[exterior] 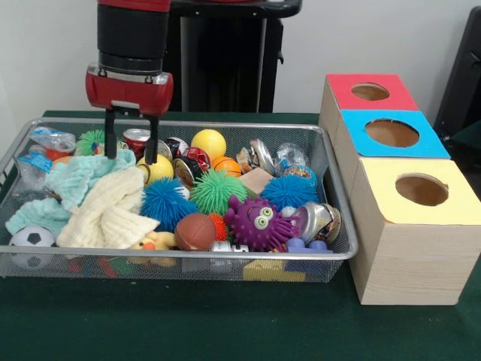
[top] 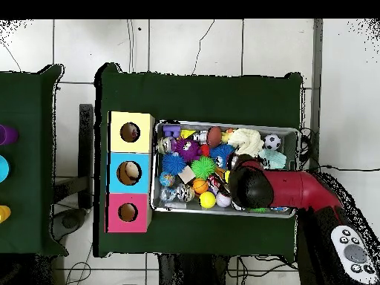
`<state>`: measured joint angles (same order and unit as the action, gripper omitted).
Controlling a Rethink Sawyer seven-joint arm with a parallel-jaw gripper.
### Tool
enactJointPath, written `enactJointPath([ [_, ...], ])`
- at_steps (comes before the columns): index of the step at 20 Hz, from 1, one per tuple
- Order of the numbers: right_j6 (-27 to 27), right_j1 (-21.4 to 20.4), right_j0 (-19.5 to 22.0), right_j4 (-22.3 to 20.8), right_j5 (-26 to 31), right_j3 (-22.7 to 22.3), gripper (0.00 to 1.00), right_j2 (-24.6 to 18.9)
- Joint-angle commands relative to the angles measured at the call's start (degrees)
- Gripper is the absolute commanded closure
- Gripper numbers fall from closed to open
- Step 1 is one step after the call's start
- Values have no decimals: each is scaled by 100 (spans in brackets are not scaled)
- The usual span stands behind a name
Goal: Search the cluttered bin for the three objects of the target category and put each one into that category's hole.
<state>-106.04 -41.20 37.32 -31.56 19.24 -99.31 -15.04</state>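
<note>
Silver bin (exterior: 340,254) sits full under the open, empty end effector (exterior: 130,137); sorting looks barely begun.

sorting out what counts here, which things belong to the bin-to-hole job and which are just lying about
Part of the job:
- wire mesh bin with its jumble of toys and cloths
- red box, blue box and yellow box, each with a hole
- claw, open, hanging over the bin's far side

Not part of the job:
- green table cover
- grey button panel on the robot's arm
</note>
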Motion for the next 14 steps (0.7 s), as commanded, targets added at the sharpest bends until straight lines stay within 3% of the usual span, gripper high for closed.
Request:
enactJointPath([
  [1,404,40,203,-457,-305,-629,0,-529],
  [7,438,-386,520,-427,-224,-1157,0,-753],
  [14,482,-549,729,-446,-143,-1329,0,-910],
])
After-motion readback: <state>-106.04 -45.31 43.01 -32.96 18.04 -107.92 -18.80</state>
